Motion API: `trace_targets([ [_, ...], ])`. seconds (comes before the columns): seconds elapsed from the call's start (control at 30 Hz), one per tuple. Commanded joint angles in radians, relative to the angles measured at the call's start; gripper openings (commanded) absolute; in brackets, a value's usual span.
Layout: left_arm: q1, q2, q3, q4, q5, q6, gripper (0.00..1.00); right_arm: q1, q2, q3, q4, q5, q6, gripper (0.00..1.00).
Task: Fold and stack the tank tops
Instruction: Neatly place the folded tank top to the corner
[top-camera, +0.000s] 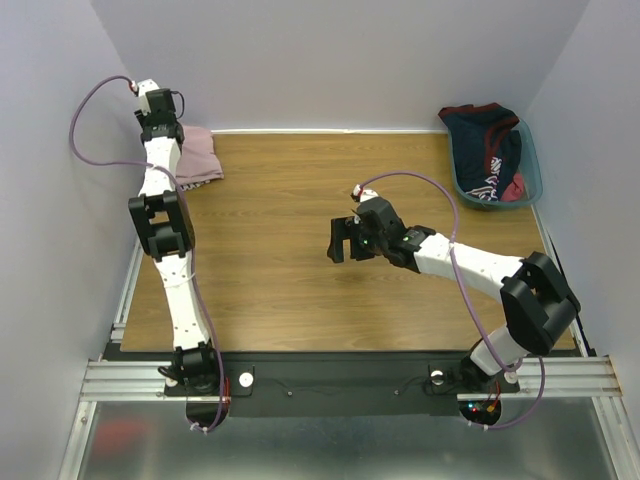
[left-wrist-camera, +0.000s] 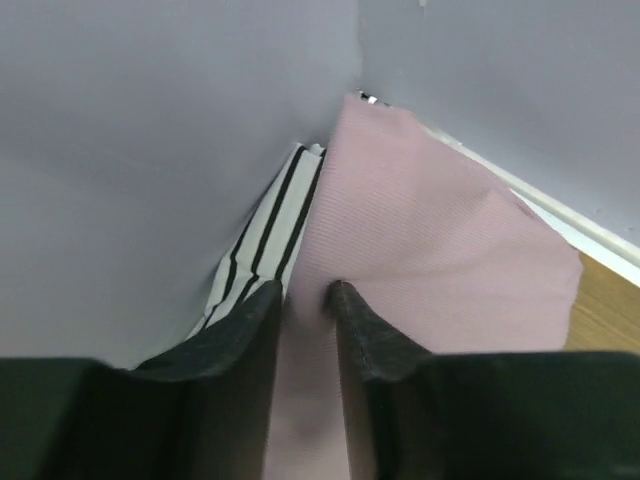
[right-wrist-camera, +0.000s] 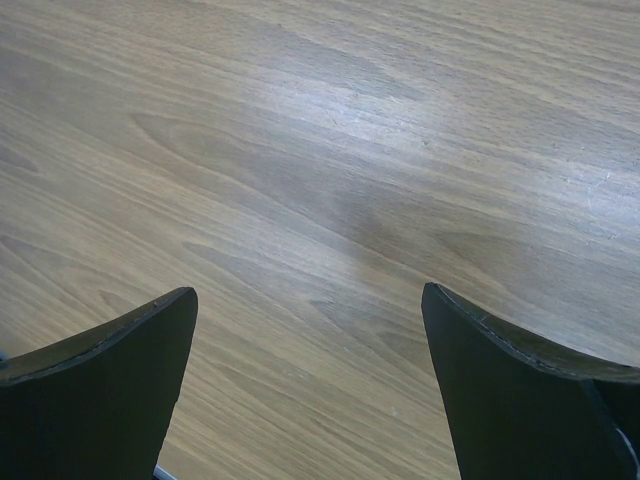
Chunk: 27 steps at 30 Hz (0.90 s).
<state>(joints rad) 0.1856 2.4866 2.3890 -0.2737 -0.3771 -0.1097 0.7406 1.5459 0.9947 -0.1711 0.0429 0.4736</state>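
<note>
At eleven o'clock on the table (top-camera: 290, 190), tucked into the wall corner, the pink tank top (left-wrist-camera: 430, 250) lies over the striped tank top (left-wrist-camera: 265, 225), whose edge shows on its nine o'clock side. The left gripper (left-wrist-camera: 305, 290) hovers over the pink cloth, jaws a narrow gap apart. Near the centre, the right gripper (top-camera: 340, 240) hangs over the wood, jaws wide apart. A basket (top-camera: 532, 172) of dark clothing (top-camera: 490, 150) sits at two o'clock.

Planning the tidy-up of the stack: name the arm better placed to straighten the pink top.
Left, most likely. The left gripper is at the pink top, which lies over the striped top in the far corner; the right gripper hangs open over the table middle.
</note>
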Motion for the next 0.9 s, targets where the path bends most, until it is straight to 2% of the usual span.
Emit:
trace_targets([
  [0.0, 0.031, -0.043, -0.017, 0.070, -0.059, -0.044, 0.49, 0.000, -0.006, 0.025, 0.041, -0.017, -0.016, 1.00],
  [0.07, 0.029, -0.083, -0.060, 0.100, -0.039, -0.057, 0.88, 0.000, -0.009, 0.027, 0.041, -0.018, -0.018, 1.00],
  [0.1, 0.028, -0.101, -0.074, 0.109, -0.010, -0.062, 0.99, 0.000, -0.012, 0.027, 0.041, -0.017, -0.018, 1.00],
  [0.3, -0.021, -0.274, -0.203, 0.122, 0.076, -0.128, 0.99, 0.002, -0.055, 0.032, 0.041, 0.006, 0.003, 1.00],
  [0.4, -0.075, -0.435, -0.390, 0.158, 0.098, -0.171, 0.99, 0.000, -0.110, 0.018, 0.039, 0.041, 0.017, 1.00],
  [0.43, -0.127, -0.534, -0.510, 0.180, 0.096, -0.185, 0.99, 0.000, -0.150, 0.012, 0.039, 0.061, 0.026, 1.00],
  [0.5, -0.181, -0.638, -0.650, 0.220, 0.134, -0.229, 0.99, 0.000, -0.196, -0.019, 0.039, 0.075, 0.040, 1.00],
  [0.6, -0.372, -0.904, -1.010, 0.269, 0.126, -0.294, 0.99, -0.001, -0.306, -0.080, 0.035, 0.094, 0.069, 1.00],
  [0.7, -0.512, -1.040, -1.198, 0.333, 0.121, -0.321, 0.99, -0.001, -0.411, -0.117, 0.007, 0.140, 0.108, 1.00],
  [0.73, -0.625, -1.115, -1.296, 0.329, 0.094, -0.334, 0.99, -0.001, -0.438, -0.142, -0.014, 0.159, 0.126, 1.00],
  [0.87, -0.836, -1.270, -1.497, 0.289, 0.001, -0.353, 0.99, -0.001, -0.550, -0.194, -0.080, 0.212, 0.161, 1.00],
])
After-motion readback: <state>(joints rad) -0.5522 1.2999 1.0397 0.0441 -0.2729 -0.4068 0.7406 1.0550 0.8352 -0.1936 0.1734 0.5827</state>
